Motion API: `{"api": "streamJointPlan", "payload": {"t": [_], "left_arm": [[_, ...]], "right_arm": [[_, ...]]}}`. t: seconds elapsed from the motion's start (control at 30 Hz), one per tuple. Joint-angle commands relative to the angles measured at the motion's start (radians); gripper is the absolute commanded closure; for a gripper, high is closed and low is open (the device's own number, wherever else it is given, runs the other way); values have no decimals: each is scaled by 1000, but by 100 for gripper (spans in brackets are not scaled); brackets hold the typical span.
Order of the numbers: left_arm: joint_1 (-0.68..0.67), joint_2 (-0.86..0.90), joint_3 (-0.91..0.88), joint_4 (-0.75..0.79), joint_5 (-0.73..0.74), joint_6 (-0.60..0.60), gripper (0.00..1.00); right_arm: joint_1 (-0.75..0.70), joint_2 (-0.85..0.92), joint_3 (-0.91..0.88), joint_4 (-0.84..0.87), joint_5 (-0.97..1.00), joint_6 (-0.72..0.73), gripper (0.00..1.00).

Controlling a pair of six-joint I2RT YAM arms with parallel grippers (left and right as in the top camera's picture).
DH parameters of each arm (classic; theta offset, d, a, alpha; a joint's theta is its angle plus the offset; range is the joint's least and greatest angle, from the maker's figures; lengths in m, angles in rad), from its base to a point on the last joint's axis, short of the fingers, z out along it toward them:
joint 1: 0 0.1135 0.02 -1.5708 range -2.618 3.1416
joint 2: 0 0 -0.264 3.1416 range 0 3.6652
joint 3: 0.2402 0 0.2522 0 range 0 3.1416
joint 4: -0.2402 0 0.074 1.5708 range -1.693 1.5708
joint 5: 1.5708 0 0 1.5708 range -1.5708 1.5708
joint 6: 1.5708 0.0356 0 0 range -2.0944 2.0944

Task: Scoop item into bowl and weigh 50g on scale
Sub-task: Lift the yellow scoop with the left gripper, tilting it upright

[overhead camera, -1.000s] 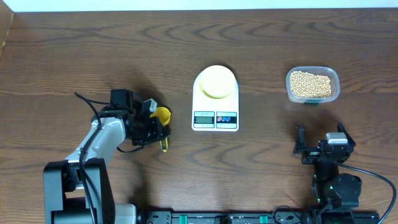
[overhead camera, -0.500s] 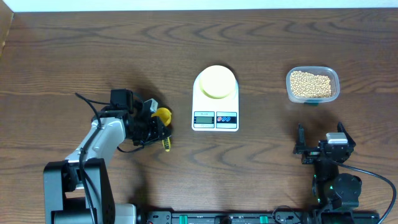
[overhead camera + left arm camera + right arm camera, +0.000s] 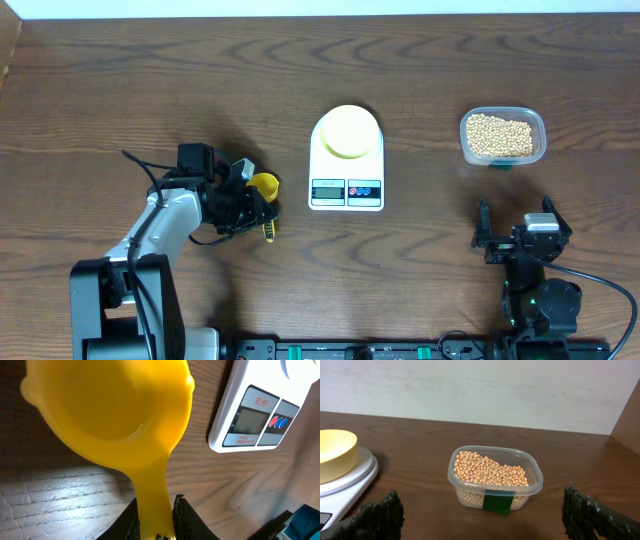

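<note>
Tan beans (image 3: pixel 501 135) (image 3: pixel 490 470) fill a clear plastic tub (image 3: pixel 503 157) (image 3: pixel 535 487) at the back right. A pale yellow bowl (image 3: pixel 350 131) (image 3: pixel 335 452) sits on the white scale (image 3: pixel 346 190) (image 3: pixel 350 482) (image 3: pixel 255 415) at the table's middle. My left gripper (image 3: pixel 258 212) (image 3: pixel 155 520) is shut on the handle of a bright yellow scoop (image 3: pixel 264 184) (image 3: pixel 110 415), left of the scale. The scoop is empty. My right gripper (image 3: pixel 520 243) (image 3: pixel 480 520) is open and empty, in front of the tub.
The brown wooden table (image 3: pixel 150 80) surrounds everything. A pale wall (image 3: pixel 470 390) stands behind it. The left arm's cables (image 3: pixel 145 170) loop beside the arm.
The yellow scoop in my left gripper has shifted slightly to the right, toward the scale. The right arm has not moved.
</note>
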Motion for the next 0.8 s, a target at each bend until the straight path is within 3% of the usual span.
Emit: {"api": "streamJointPlan", "payload": {"t": [0.0,0.37,0.77], "left_arm": [[-1,-11,-10,-3,18,-13,81],[2,-11,4,13,200,-21,81],[65,-11,4,16,200,-58,81]], "right_arm": [[1,-3,-3,-2,-1,-9,1],[1,-3,-3,-2,-1,-9,1],[1,-3,-3,-2,-1,-9,1]]}}
